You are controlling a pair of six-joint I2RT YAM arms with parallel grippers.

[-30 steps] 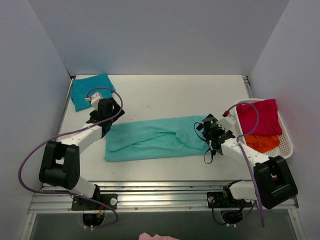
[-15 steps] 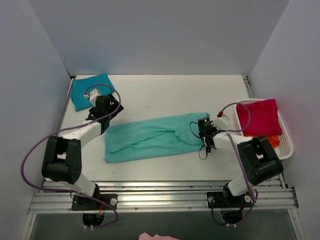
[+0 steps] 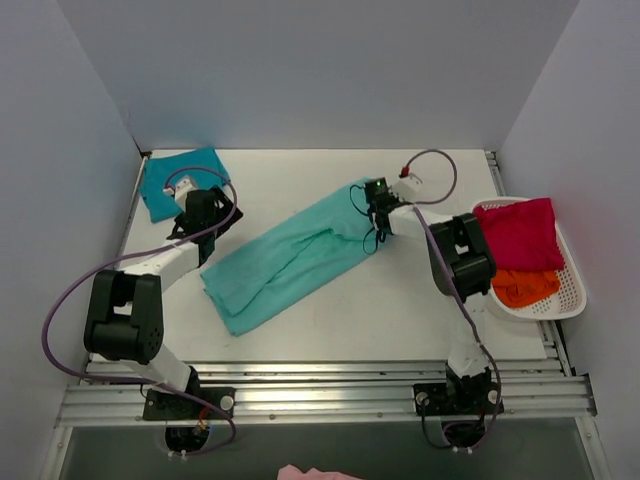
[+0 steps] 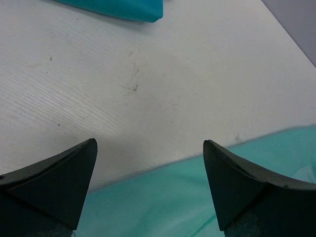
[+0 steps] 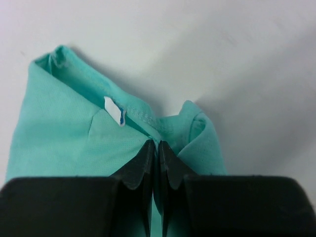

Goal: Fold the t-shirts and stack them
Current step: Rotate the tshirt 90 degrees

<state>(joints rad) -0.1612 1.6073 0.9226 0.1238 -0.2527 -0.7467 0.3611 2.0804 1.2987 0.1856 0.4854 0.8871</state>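
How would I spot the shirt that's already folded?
Look at the white table, in its far left corner. The teal-blue t-shirt lies there as a small folded square. It is darker and more compact than the long mint-green t-shirt stretched across the middle.

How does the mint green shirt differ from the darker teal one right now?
The mint-green shirt lies long and diagonal mid-table; the teal-blue shirt is a compact folded square in the far left corner. The right hand pinches the mint-green shirt; nothing grips the teal-blue shirt. Both lie flat on the table.
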